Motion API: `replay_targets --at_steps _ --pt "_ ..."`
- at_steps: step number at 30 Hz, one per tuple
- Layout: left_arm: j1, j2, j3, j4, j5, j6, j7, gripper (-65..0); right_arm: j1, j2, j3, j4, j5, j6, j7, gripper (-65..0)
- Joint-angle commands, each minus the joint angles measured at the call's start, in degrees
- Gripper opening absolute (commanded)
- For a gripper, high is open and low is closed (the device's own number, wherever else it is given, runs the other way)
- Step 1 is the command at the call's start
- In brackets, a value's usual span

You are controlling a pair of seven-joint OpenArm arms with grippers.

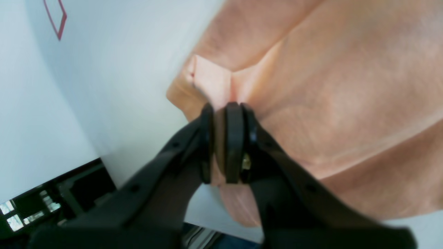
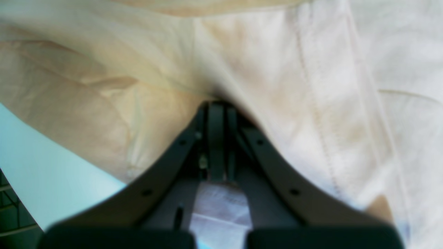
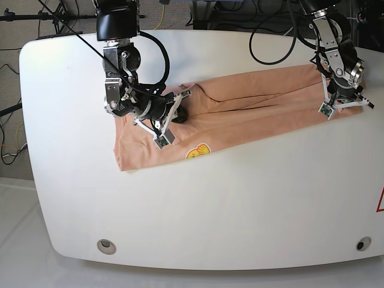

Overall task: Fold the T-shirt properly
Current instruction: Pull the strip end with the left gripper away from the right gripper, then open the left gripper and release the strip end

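T-shirt (image 3: 240, 102) fabric, salmon-pink, lies stretched in a long band across the far half of the white table (image 3: 198, 204), and we take it as our landmark. From the base view we see a yellow print (image 3: 198, 151) on its near edge, toward the end where the right gripper (image 3: 180, 114) works; neither wrist camera shows that print.

At that end, our right wrist view finds the black jaws pressed together with cloth bunched at their tips, and a stitched hem (image 2: 322, 114) running down the fabric beside them. We read the right gripper as clamped on the shirt.

At the opposite end, the left gripper (image 1: 226, 110) pinches a small fold of pink cloth between its pads (image 1: 234, 138), jaws narrow, the fabric pulled up into a peak; the base view shows only the arm over that end.

Beyond the shirt, the left wrist view catches a red outlined mark (image 1: 55, 17) on the table, also seen at the table's edge in the base view. Behind the shirt's far side, black cables (image 3: 270, 30) trail off the table toward dark equipment.
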Motion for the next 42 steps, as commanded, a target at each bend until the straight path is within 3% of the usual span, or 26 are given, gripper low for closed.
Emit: replay_targets --at_steps 1,9,12,18,20,32,42 --pt "-1.29 -0.23 -0.41 1.0 1.38 0.82 -0.5 -61.4 1.02 0.07 0.04 0.75 0.29 0.24 0.53 -65.0" --pt "-1.47 -0.23 -0.5 0.91 1.38 0.82 -0.33 -58.0 0.84 0.07 0.04 0.75 0.29 0.24 0.53 -65.0" --pt "-1.47 -0.23 -0.5 1.0 1.38 0.82 -0.5 -50.2 0.84 0.07 0.04 0.75 0.29 0.24 0.53 -65.0" --pt "-1.64 -0.14 -1.55 1.18 1.29 0.82 -0.68 -28.7 0.93 0.07 0.04 0.75 0.29 0.24 0.53 -65.0" --pt "-2.61 -0.14 -2.52 1.18 1.29 0.82 -0.68 -24.9 0.93 0.07 0.04 0.75 0.29 0.24 0.53 -65.0" --pt "-8.32 -0.58 -9.38 1.18 1.55 0.82 -0.68 -24.4 0.93 0.07 0.04 0.75 0.29 0.24 0.53 -65.0" --pt "-6.83 -1.55 -10.25 1.18 1.64 0.82 -0.59 -24.4 0.93 0.07 0.04 1.81 0.47 0.24 0.53 -65.0"
